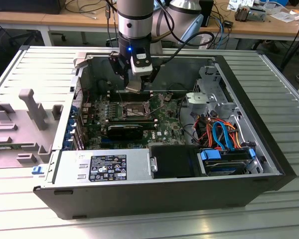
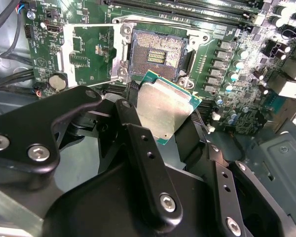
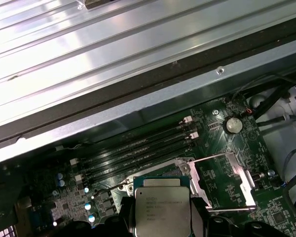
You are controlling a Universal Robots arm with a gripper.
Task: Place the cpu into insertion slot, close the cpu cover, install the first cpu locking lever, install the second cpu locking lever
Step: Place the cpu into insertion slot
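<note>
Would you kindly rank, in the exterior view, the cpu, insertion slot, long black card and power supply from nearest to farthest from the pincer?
1. cpu: held in the pincer.
2. insertion slot: just below the pincer.
3. long black card: past the slot, toward the camera.
4. power supply: farthest toward the camera, on the exterior view's left.

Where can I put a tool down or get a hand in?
Bare table flanks the case on the exterior view's right and along its front. Grey fixture blocks crowd that view's left. Inside, cables and the gripper holding the cpu crowd the board.
</note>
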